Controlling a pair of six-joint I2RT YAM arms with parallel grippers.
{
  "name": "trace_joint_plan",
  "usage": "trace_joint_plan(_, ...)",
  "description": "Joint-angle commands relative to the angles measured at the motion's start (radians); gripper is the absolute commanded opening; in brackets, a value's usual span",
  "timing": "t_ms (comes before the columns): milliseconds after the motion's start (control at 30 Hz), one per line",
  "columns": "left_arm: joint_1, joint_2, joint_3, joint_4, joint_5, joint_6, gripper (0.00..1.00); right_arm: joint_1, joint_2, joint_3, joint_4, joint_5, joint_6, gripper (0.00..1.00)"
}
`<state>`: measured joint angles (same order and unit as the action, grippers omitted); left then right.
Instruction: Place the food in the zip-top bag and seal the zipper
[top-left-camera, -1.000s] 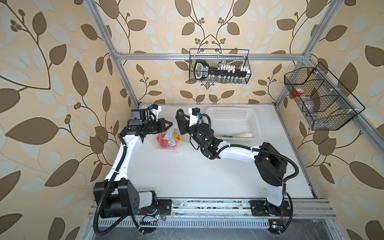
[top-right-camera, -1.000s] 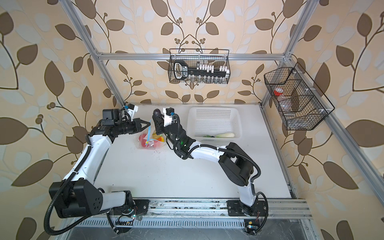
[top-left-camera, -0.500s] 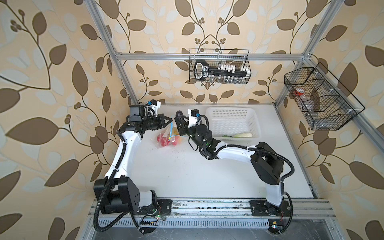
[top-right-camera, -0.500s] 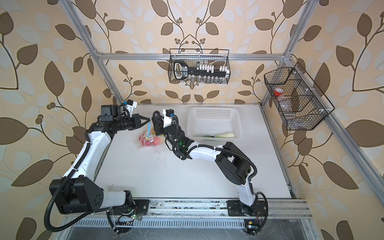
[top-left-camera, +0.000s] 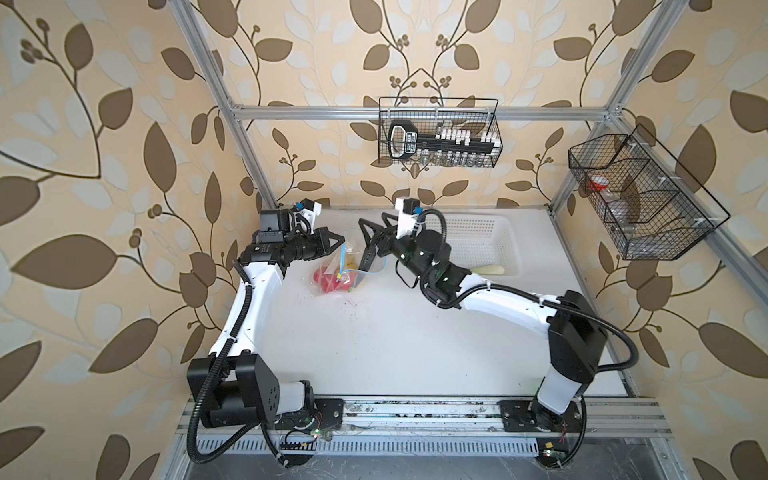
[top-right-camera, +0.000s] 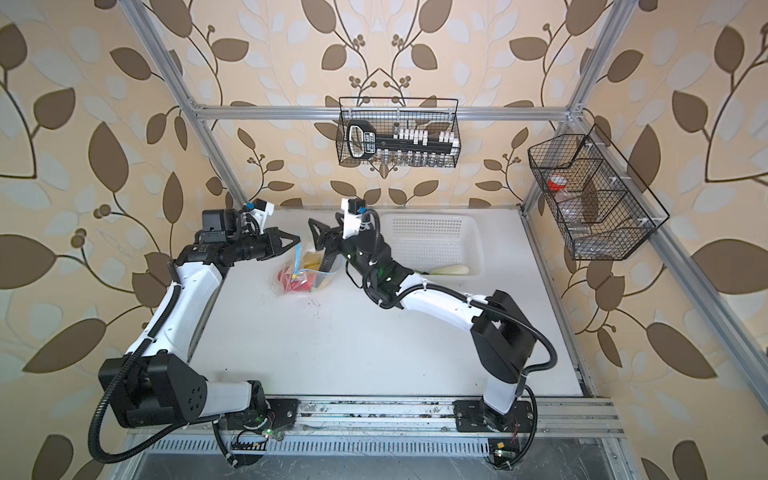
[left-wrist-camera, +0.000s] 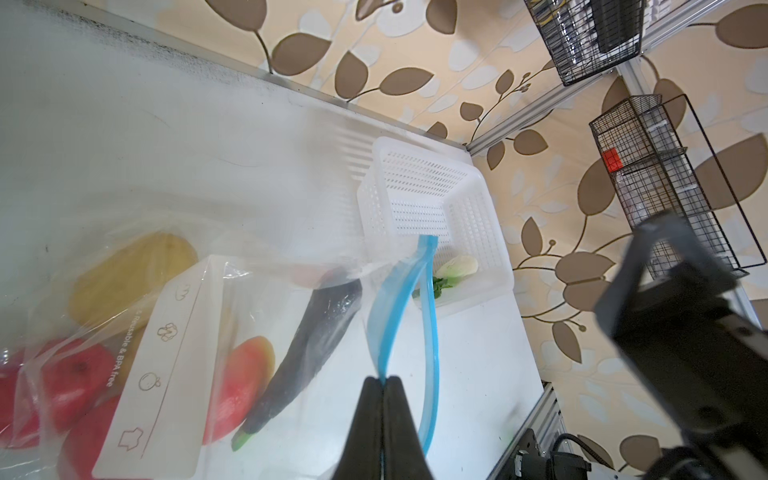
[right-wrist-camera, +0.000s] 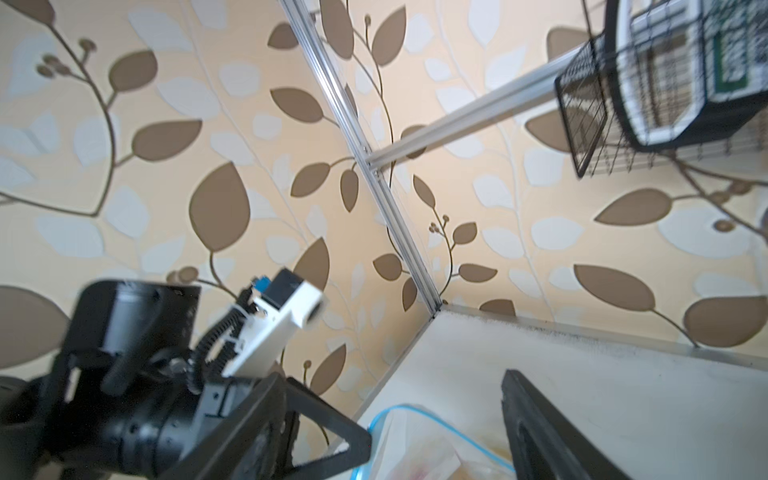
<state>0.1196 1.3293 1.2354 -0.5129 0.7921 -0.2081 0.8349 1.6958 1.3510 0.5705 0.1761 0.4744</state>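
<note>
Now, do not slacken the left hand (left-wrist-camera: 384, 379), clenched on the zipper (left-wrist-camera: 390, 307) and lifting the mouth of the zip-top bag (top-left-camera: 332, 278) near the far edge of the bench (top-left-camera: 395, 340), left of middle. Already bagged: tomatoes (left-wrist-camera: 70, 382), potato (left-wrist-camera: 133, 266), fruit (left-wrist-camera: 245, 374), eggplant (left-wrist-camera: 316, 328). Swing the right hand (top-left-camera: 365, 243), released with jaws wide beside that mouth, rightward to the white basket (top-left-camera: 482, 245) at the far edge; pinch the radish (top-left-camera: 492, 270) mid-body, then drop it cleanly through the raised opening.

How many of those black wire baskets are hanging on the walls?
2. The back wire basket hangs on the far wall; the side wire basket hangs on the right wall. More could hang outside the views.
</note>
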Motion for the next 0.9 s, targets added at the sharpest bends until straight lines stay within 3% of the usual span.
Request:
trace_joint_plan(0, 0.008, -0.032, -0.014, 0.017, -0.007, 0.026, 0.00, -0.040, -0.021, -0.002, -0.132, -0.072, 0.080, 0.83)
trace_joint_plan(33, 0.007, -0.033, -0.019, 0.021, -0.007, 0.028, 0.00, -0.054, -0.023, 0.001, -0.150, -0.089, 0.099, 0.84)
trace_joint_plan(100, 0.007, -0.036, -0.032, 0.031, -0.014, 0.035, 0.00, -0.078, -0.025, 0.005, -0.193, -0.117, 0.131, 0.99)
trace_joint_plan(633, 0.008, -0.028, -0.107, 0.076, -0.033, 0.053, 0.00, -0.215, -0.029, 0.033, -0.490, -0.146, 0.209, 1.00)
trace_joint_plan(867, 0.008, 0.005, -0.120, 0.082, -0.034, 0.067, 0.00, -0.267, -0.035, 0.069, -0.663, -0.147, 0.166, 1.00)
